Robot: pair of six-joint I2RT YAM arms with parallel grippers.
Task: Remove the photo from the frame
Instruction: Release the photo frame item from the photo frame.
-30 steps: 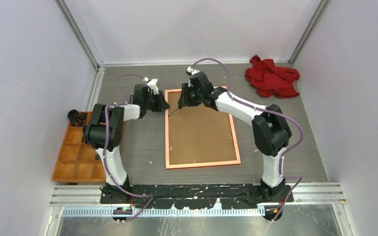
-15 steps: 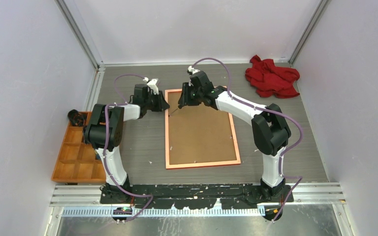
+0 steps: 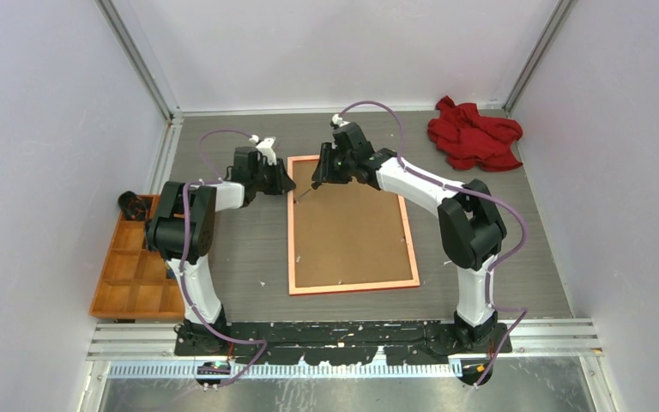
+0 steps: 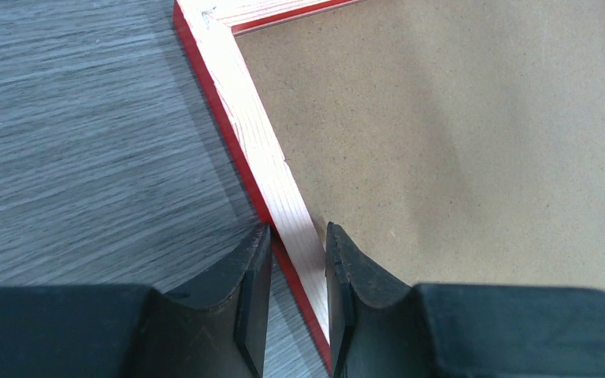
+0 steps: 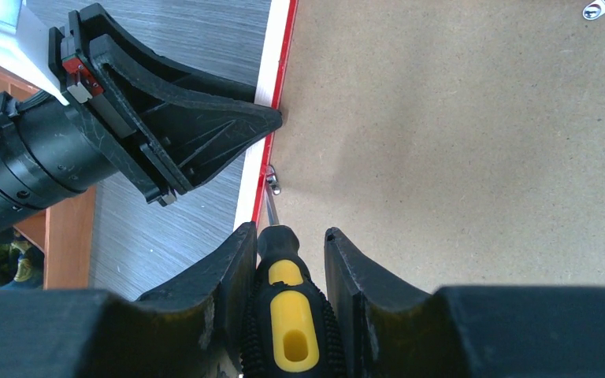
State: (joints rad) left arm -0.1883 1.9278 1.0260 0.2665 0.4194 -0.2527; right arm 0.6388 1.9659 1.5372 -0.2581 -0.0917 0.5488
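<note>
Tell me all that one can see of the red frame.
The frame is a large thin rectangle lying flat, back up, on the grey table. Its outer edge is bright red; the back rim looks like pale pinkish wood. A brown backing board fills it, with small metal clips at the inner edge. The left gripper pinches the left rail near the far corner. The right gripper holds a screwdriver with its tip at one of the clips there.
</note>
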